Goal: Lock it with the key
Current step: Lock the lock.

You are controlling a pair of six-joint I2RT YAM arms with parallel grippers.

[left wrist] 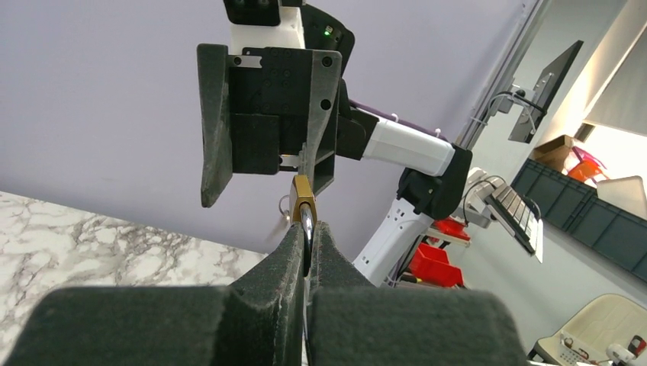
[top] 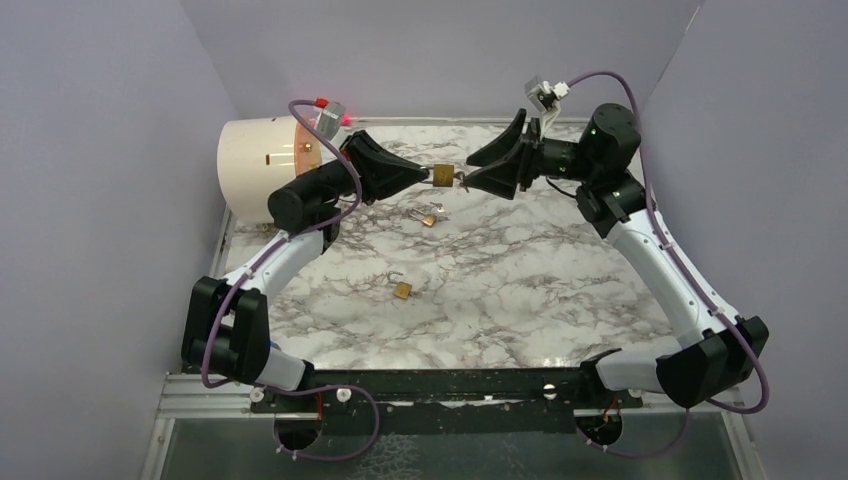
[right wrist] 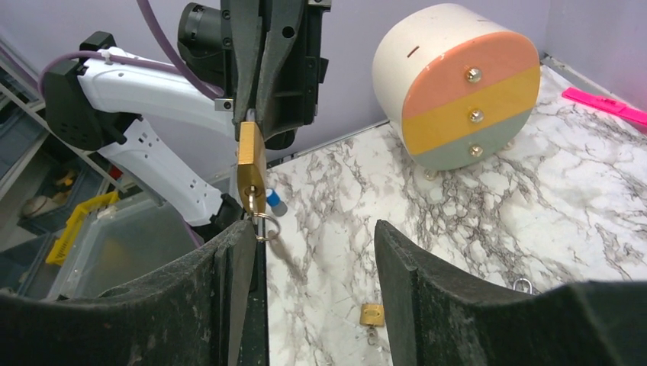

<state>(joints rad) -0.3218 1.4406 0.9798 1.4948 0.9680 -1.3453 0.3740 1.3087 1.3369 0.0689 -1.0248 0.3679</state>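
My left gripper [top: 425,174] is shut on the steel shackle of a brass padlock [top: 443,176] and holds it in the air over the back of the table. In the left wrist view the padlock [left wrist: 303,200] sticks up from between my shut fingertips. A key with a small ring [right wrist: 266,226] hangs from the padlock's body [right wrist: 250,164]. My right gripper [right wrist: 317,244] is open, facing the left one. Its left finger [right wrist: 240,255] is right beside the key ring, and its other finger stands well apart. In the top view the right gripper [top: 472,181] is just right of the padlock.
Two more brass padlocks lie on the marble table, one [top: 428,217] below the held one and one [top: 402,290] mid-table. A white cylinder [top: 262,165] with a striped face stands at the back left. Purple walls close in the sides and back.
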